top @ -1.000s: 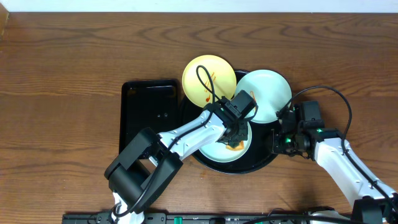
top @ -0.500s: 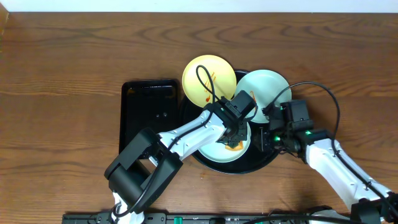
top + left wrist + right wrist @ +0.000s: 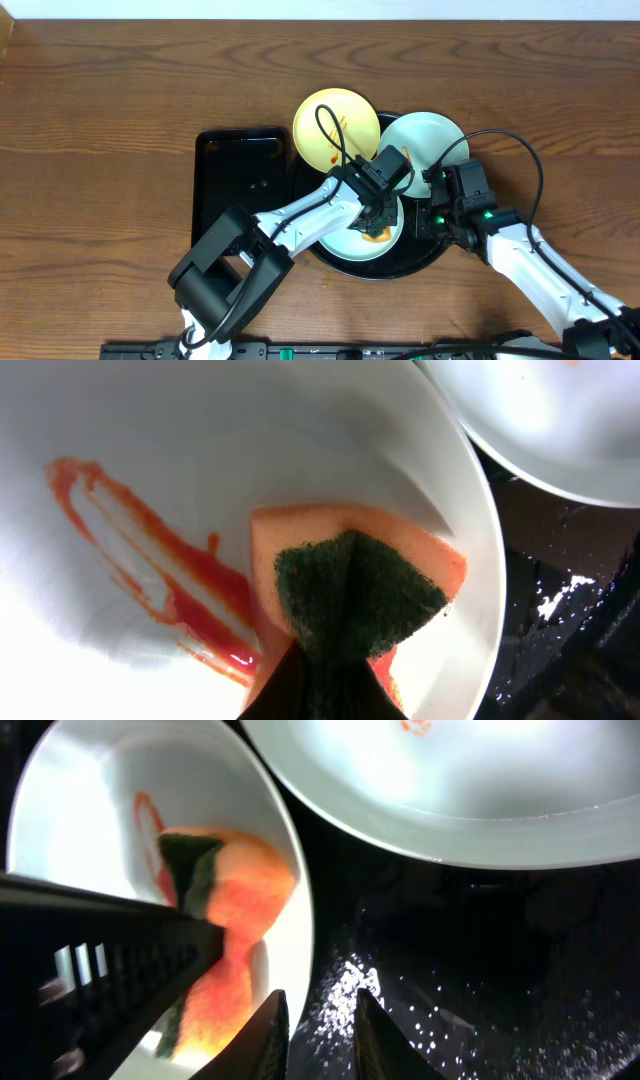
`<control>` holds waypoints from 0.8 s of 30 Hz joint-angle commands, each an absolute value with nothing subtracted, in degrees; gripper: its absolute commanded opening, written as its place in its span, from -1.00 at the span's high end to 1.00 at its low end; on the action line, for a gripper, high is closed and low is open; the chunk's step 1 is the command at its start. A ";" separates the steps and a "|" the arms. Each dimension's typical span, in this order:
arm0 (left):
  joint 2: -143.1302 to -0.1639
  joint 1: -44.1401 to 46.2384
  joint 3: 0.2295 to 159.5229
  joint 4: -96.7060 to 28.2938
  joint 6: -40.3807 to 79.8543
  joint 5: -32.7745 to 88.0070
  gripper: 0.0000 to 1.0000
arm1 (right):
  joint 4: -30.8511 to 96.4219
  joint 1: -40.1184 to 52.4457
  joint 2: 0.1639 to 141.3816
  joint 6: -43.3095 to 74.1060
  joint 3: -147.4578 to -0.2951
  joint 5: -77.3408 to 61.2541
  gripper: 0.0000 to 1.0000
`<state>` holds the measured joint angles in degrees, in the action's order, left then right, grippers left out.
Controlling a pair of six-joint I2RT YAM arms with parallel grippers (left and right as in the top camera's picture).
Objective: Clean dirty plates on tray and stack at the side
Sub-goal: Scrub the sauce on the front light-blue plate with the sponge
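Note:
A pale mint plate (image 3: 352, 243) streaked with red sauce (image 3: 160, 570) lies at the front of the round black tray (image 3: 420, 262). My left gripper (image 3: 378, 222) is shut on an orange sponge with a green scouring side (image 3: 400, 560), pressed onto this plate near its right rim. A second mint plate (image 3: 428, 150) rests on the tray's back right. A pale yellow plate (image 3: 333, 129) with sauce streaks lies at the back left. My right gripper (image 3: 320, 1035) hovers low at the front plate's right rim, jaws slightly apart and astride the rim's edge, with bare tray showing between them.
A smaller rectangular black tray (image 3: 235, 190) lies left of the round one. The round tray's floor (image 3: 480, 950) is wet and speckled. Brown wooden table (image 3: 100, 120) surrounds both trays. The two arms are close together over the tray's right half.
My right gripper has moved left from the tray's right edge to the front plate's rim. The left gripper and sponge have stayed in place.

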<state>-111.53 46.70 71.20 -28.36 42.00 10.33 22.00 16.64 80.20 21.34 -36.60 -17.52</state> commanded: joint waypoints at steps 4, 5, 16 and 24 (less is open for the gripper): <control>-113.19 46.37 71.16 -29.52 42.30 7.88 0.85 | 19.16 17.34 86.21 24.67 -37.39 -18.72 0.62; -113.19 46.37 71.16 -29.52 42.30 7.88 0.85 | 18.63 17.34 87.02 24.67 -37.39 -18.94 0.60; -113.19 46.37 71.16 -29.54 42.30 7.90 0.85 | 15.99 17.19 87.59 24.71 -37.43 -26.63 0.55; -113.19 46.37 71.16 -29.52 42.28 7.88 0.85 | 15.44 17.19 85.06 24.84 -37.47 -26.39 0.46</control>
<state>-111.53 46.48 71.20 -29.36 42.02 8.54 16.47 16.47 87.26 24.60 -36.77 -21.47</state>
